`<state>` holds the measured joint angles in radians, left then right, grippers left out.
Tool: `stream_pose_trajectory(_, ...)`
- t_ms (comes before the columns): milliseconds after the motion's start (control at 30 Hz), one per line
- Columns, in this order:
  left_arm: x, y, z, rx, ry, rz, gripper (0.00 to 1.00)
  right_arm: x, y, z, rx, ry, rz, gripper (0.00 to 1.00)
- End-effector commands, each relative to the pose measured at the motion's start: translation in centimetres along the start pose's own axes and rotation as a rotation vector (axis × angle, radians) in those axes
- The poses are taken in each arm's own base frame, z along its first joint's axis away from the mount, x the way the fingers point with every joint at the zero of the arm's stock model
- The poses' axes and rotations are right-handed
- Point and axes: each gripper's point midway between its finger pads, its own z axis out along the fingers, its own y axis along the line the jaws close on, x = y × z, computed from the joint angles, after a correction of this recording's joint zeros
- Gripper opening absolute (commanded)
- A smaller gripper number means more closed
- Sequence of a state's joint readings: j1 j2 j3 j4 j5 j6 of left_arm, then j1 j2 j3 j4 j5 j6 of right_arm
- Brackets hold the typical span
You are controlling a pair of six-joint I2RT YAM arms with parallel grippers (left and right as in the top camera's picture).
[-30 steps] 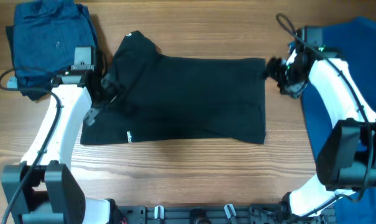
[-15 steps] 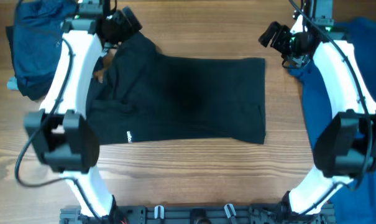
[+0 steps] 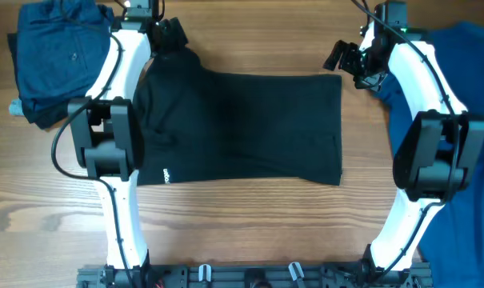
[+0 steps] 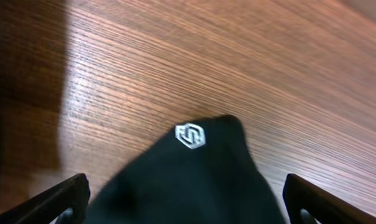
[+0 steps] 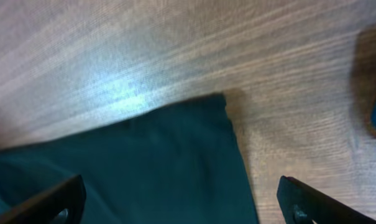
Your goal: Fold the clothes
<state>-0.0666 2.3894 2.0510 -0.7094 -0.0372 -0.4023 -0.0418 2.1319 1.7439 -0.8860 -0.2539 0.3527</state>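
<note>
The black T-shirt (image 3: 242, 128) lies spread flat on the wooden table, with a small white mark (image 3: 166, 174) near its front left. My left gripper (image 3: 171, 36) hovers open over the shirt's far left corner. In the left wrist view its fingers (image 4: 188, 205) straddle the black cloth (image 4: 194, 180), which bears a white hexagon logo (image 4: 189, 135). My right gripper (image 3: 343, 60) is open above the far right corner. In the right wrist view its fingers (image 5: 181, 205) span the cloth's corner (image 5: 175, 155). Neither holds anything.
A heap of dark blue clothes (image 3: 62, 60) lies at the far left. A bright blue shirt (image 3: 458, 128) covers the table's right side, under the right arm. Bare wood (image 3: 242, 224) runs along the front.
The left arm has swung from the shirt's left side up to its far left corner. The right gripper has moved a little forward and left, over the far right corner.
</note>
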Motion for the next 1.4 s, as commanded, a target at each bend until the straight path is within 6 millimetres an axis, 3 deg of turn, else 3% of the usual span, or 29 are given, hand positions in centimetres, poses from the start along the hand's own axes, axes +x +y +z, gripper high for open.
stream_pose_trajectory(0,-0.9,1.7,1.3,-0.017,-0.014,0.017,0.99,0.5,-0.1,0.8,0.021,0.03,-0.041,1.0)
stream_pose_trajectory(300,0.3,0.8,2.7,0.052,0.034,0.109,0.99,1.5,-0.5,0.7,0.038,0.068,-0.031,0.99)
stream_pose_trajectory(567,2.4,0.8,4.5,0.057,0.095,0.167,0.91,1.7,-0.5,0.7,0.041,0.077,-0.028,1.0)
stream_pose_trajectory(700,2.5,0.8,4.5,0.057,0.099,0.167,0.72,1.6,-0.8,0.7,0.057,0.071,-0.026,0.99)
stream_pose_trajectory(867,2.9,1.0,4.5,0.05,0.115,0.166,0.31,0.7,-2.9,0.5,0.183,0.018,-0.01,0.99)
stream_pose_trajectory(1000,3.1,1.1,4.4,0.046,0.125,0.164,0.11,0.0,-2.7,0.6,0.173,0.002,-0.117,1.0)
stream_pose_trajectory(1067,3.1,1.1,4.4,0.046,0.125,0.162,0.06,-0.4,-2.4,0.6,0.162,-0.015,-0.145,1.0)
stream_pose_trajectory(1200,3.0,1.0,4.5,0.048,0.119,0.163,0.04,-2.3,-0.7,0.8,0.082,-0.087,-0.248,0.99)
stream_pose_trajectory(1367,3.0,1.0,4.5,0.048,0.12,0.163,0.04,-2.2,-1.1,3.0,0.08,-0.063,-0.296,0.92)
